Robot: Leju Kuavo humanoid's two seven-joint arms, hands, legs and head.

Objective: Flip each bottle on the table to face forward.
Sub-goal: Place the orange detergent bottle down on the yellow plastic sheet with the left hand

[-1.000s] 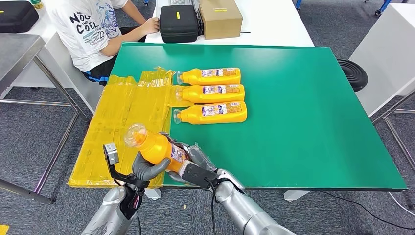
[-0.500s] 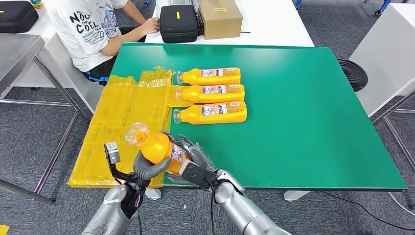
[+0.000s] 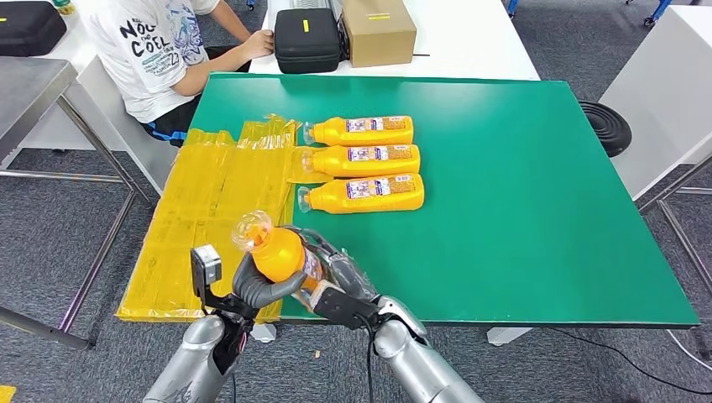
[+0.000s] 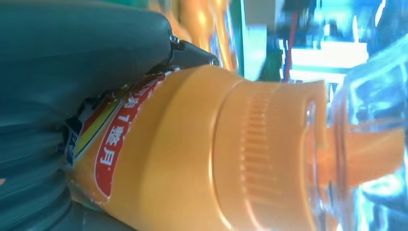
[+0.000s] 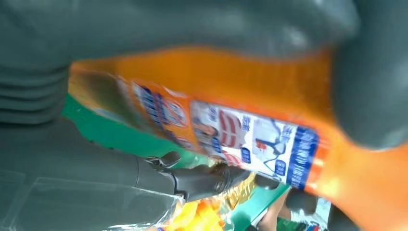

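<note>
An orange bottle [image 3: 279,255] with a clear cap [image 3: 251,230] is held above the table's near left corner, tilted with its cap up and to the left. My left hand [image 3: 260,285] wraps its shoulder from below, and my right hand [image 3: 336,281] grips its lower body. The left wrist view shows the bottle [image 4: 192,159] close up beside the thumb [image 4: 72,53]. In the right wrist view the bottle's label [image 5: 240,139] shows under my fingers [image 5: 192,24]. Three more orange bottles [image 3: 361,131] [image 3: 363,159] [image 3: 365,193] lie side by side on the green table [image 3: 520,193], caps to the left.
Yellow plastic sheets [image 3: 210,210] hang over the table's left edge. A person in a white T-shirt [image 3: 159,50] sits at the far left corner. A black case [image 3: 306,38] and a cardboard box [image 3: 378,29] stand on the white table behind. A black stool [image 3: 606,126] is at the right.
Both hands have shifted the held bottle slightly right. The three lying bottles have not moved.
</note>
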